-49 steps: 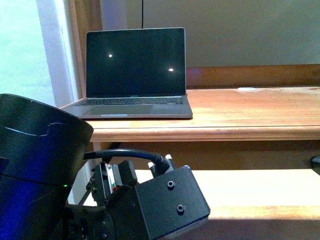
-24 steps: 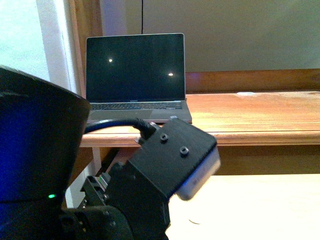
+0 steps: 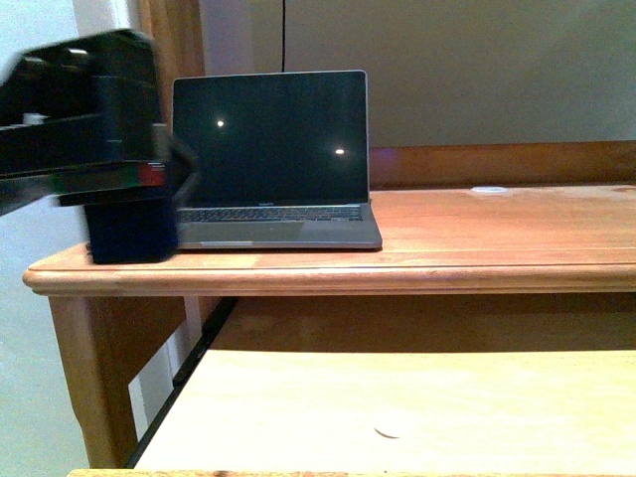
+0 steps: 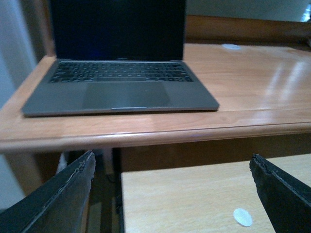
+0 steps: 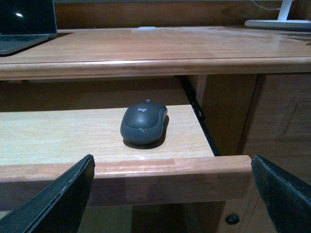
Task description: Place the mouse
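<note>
A laptop [image 3: 268,159] sits left on the tabletop [image 3: 497,224]. The mouse [image 5: 144,121] lies on the shelf [image 5: 58,136] below, just past the wide-open, empty right claw [image 5: 172,191]. The left claw [image 4: 172,189] is open and empty too.

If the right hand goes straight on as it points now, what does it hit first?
Likely the pull-out shelf's front lip, level with the right hand's open fingertips; the mouse lies beyond it. Depth is unclear.

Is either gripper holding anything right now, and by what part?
Nothing is held. The left gripper and right gripper are both open and empty; the mouse lies free on the pull-out shelf ahead of the right gripper.
</note>
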Controlling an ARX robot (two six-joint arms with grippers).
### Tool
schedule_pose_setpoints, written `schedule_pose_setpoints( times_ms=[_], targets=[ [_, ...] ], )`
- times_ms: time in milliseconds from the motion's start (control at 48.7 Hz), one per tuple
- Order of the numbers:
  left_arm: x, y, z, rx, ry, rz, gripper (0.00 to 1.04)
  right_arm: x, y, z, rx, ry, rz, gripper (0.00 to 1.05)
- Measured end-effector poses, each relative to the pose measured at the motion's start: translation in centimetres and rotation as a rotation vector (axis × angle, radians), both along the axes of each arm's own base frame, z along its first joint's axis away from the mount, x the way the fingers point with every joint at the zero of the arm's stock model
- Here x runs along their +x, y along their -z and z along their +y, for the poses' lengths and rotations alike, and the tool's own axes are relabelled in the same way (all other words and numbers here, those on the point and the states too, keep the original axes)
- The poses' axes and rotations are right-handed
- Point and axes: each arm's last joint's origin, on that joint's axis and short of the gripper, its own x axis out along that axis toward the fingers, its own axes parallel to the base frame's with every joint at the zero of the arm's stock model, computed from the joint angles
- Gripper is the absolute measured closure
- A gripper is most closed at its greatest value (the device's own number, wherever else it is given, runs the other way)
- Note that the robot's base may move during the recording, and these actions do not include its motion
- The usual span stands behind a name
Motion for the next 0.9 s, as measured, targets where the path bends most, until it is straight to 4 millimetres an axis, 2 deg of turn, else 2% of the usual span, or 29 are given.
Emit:
schedule_pose_setpoints(
  times_ms=[103, 205, 328, 472, 575, 677, 760, 903],
  targets=[
    [-2.2, 0.4, 1.9, -0.048, -0.107, 0.004, 0.08, 0.0, 0.0, 0.0, 0.0, 0.0, 0.0, 0.07],
    [-5.6, 1.3, 3.8, -0.081, -0.209, -0.007, 0.08, 0.0, 0.0, 0.0, 0.0, 0.0, 0.0, 0.07],
    [-8.6, 3.2, 5.6, 0.011, -0.276, -0.039, 0.27, 0.0, 0.0, 0.0, 0.0, 0.0, 0.0, 0.07],
    [-9.4, 4.5, 7.0, 0.037, -0.279, -0.074, 0.46, 0.0, 0.0, 0.0, 0.0, 0.0, 0.0, 0.07],
    [-9.6, 6.0, 7.9, 0.059, -0.274, -0.072, 0.69, 0.0, 0.0, 0.0, 0.0, 0.0, 0.0, 0.07],
    [-9.7, 6.8, 8.4, 0.062, -0.28, -0.073, 0.83, 0.0, 0.0, 0.0, 0.0, 0.0, 0.0, 0.07],
    [-10.2, 7.5, 8.9, 0.07, -0.289, -0.06, 1.01, 0.0, 0.0, 0.0, 0.0, 0.0, 0.0, 0.07],
    [-10.9, 8.4, 9.6, 0.067, -0.289, -0.08, 1.02, 0.0, 0.1, 0.0, 0.013, -0.022, 0.027, 0.07]
  ],
)
